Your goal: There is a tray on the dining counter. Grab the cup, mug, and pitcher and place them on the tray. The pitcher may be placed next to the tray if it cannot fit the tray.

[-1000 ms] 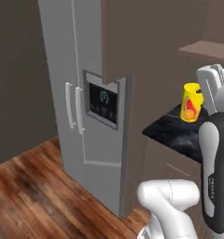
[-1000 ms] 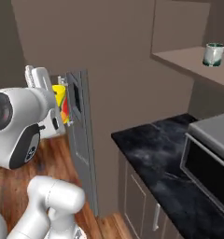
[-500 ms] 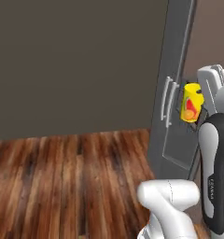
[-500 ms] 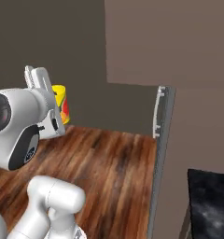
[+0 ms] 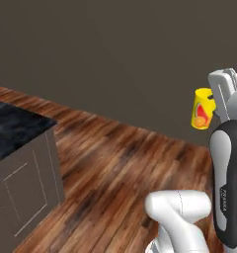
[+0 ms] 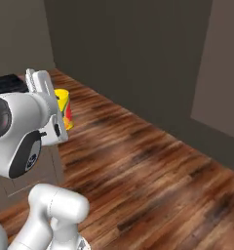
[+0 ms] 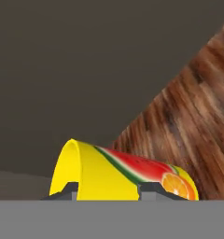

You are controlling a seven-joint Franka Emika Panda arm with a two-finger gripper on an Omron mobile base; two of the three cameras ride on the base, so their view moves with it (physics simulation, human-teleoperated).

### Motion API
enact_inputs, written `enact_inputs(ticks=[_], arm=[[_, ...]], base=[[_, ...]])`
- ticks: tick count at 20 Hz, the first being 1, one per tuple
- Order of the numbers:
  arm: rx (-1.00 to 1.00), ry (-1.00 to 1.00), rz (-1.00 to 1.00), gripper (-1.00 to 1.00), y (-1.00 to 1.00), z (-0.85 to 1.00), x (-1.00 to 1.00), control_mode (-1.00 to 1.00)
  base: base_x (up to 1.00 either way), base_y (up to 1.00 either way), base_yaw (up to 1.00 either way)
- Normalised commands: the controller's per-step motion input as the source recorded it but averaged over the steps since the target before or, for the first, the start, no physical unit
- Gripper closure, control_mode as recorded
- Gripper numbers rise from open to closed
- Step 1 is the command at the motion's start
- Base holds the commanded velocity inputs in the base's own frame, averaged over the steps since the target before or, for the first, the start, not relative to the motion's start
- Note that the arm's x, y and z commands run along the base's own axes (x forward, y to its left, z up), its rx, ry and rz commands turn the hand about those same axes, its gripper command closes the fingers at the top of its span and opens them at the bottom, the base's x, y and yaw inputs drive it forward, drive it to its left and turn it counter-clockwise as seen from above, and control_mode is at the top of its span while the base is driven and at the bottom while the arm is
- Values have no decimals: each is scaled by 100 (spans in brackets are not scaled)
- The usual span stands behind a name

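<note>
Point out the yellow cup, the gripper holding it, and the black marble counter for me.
cup [image 5: 201, 109], left base view, on its yellow side by the fruit print.
gripper [image 7: 107, 189], hand view, midway between its fingertips, closed on the cup.
black marble counter [image 5: 12, 132], left base view, on its top.

free: open wood floor [image 5: 120, 163] ahead; obstacle: dark-topped counter [image 5: 17, 128] at left

A tall bright yellow handleless cup [image 5: 202, 109] bears a fruit print: a red watermelon slice with a green rind and an orange citrus slice [image 7: 175, 185] near its base. The small pincer [image 7: 108, 189] finger tips are dark grey. The plank floor [image 6: 153, 166] is glossy reddish-brown wood with darker streaks. The walls [image 5: 105, 54] are flat dark grey-brown. A counter [image 5: 14, 129] has a black top veined with white over taupe panelled sides.
</note>
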Motion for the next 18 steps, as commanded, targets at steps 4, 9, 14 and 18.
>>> enact_inputs(ticks=[4,9,14,18], arm=[[0,0,0,100,0,0,0,100],[0,0,0,100,0,0,0,100],[0,0,0,100,0,0,0,100],[0,0,0,100,0,0,0,100]], base=[[-4,24,100],[0,27,98],[12,33,86],[54,58,61]])
